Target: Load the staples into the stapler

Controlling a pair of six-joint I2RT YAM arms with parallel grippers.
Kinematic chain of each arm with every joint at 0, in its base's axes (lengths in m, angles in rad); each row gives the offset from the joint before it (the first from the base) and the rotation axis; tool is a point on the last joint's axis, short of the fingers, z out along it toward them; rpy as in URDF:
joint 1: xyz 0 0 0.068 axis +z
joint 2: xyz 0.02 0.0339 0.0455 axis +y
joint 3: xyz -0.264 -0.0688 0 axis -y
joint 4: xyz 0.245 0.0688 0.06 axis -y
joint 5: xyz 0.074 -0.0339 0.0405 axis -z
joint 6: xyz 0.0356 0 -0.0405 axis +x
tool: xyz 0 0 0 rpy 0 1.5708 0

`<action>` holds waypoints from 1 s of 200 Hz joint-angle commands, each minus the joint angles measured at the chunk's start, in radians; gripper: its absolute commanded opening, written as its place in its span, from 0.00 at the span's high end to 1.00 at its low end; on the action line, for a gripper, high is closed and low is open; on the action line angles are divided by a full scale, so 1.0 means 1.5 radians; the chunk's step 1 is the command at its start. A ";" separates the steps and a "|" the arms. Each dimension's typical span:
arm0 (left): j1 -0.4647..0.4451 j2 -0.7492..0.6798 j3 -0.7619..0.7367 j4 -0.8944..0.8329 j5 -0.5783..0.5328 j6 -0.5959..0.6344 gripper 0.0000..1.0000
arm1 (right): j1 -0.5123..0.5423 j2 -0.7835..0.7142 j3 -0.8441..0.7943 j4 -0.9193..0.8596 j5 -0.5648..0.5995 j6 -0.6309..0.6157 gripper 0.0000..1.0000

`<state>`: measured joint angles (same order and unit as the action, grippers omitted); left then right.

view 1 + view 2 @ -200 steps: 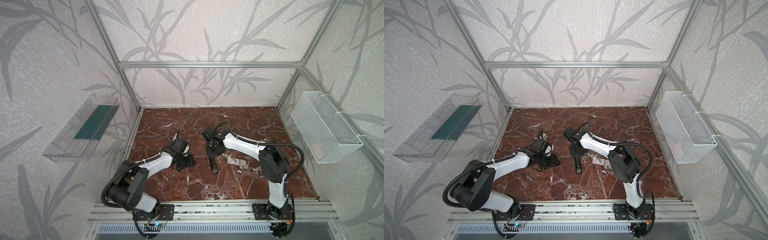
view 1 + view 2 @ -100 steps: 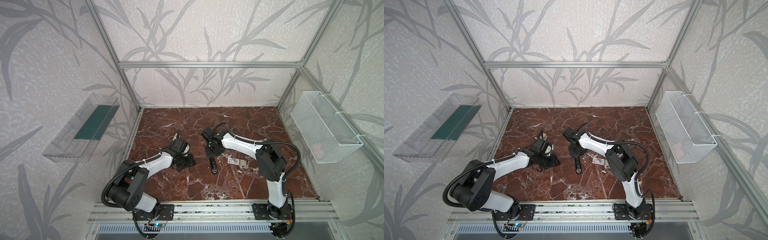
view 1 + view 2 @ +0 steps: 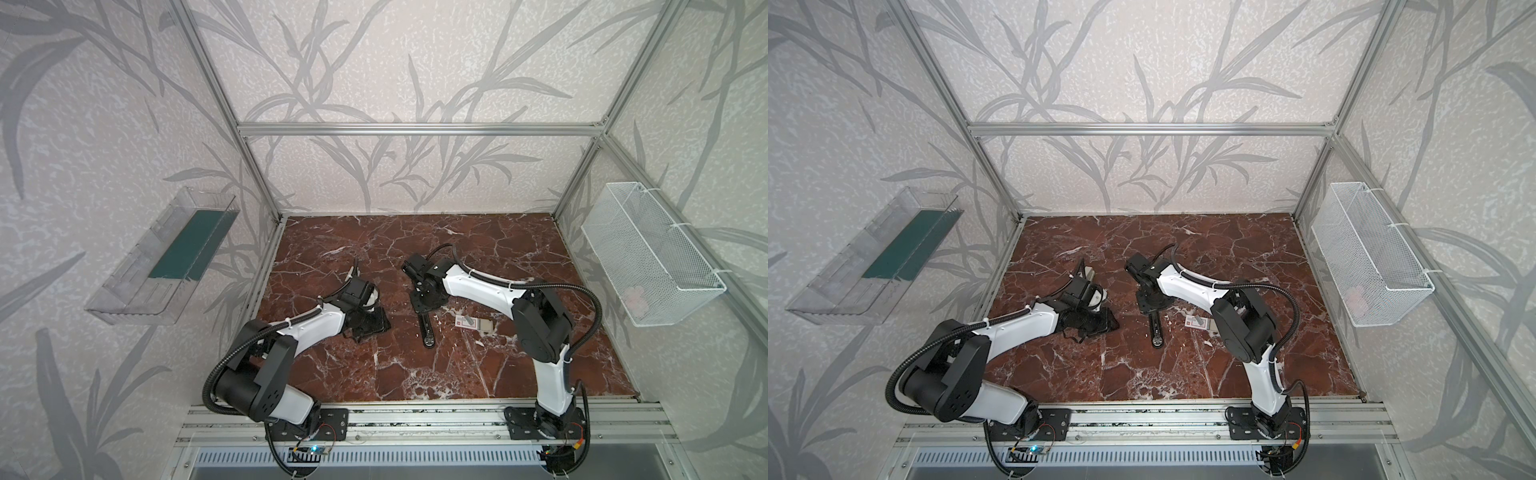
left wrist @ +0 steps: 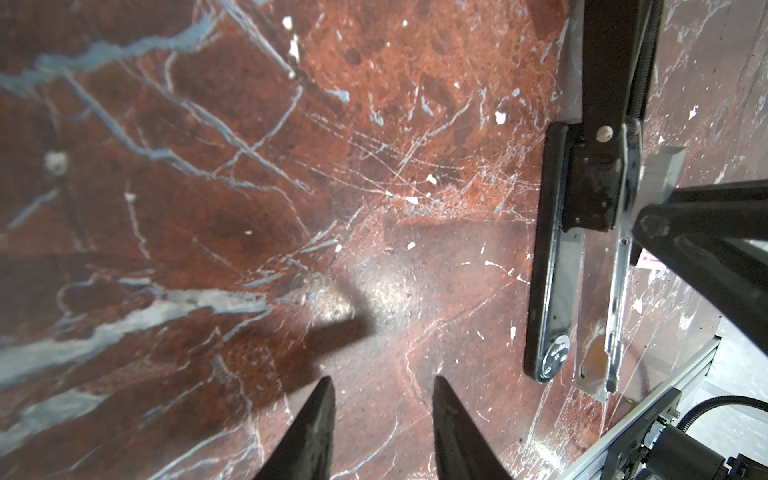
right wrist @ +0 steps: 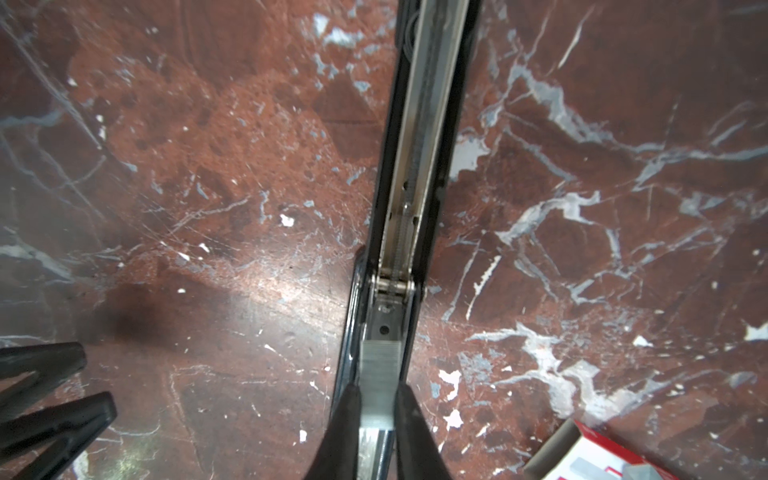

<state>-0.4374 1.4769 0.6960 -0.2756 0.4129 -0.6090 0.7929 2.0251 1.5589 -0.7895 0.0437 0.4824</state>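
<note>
In the right wrist view we find the staples [image 5: 380, 365] partly covered by the fingers of the right gripper [image 5: 379, 390], the stapler [image 5: 417, 166] running out of frame, and the staple box [image 5: 594, 453] cut by the frame edge. In both top views the right gripper hides the stapler's far end; the staples there are too small to make out.
</note>
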 commanded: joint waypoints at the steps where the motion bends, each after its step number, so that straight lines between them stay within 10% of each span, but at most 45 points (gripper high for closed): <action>1: 0.003 0.003 -0.005 0.001 0.002 0.005 0.59 | -0.003 -0.014 0.016 -0.012 0.005 0.004 0.83; 200: 0.004 -0.006 -0.012 -0.003 -0.007 0.006 0.59 | -0.002 0.020 -0.008 0.004 -0.007 0.018 0.81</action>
<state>-0.4370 1.4769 0.6838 -0.2760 0.4129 -0.6086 0.7929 2.0327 1.5566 -0.7830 0.0360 0.4938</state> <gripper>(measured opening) 0.407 0.184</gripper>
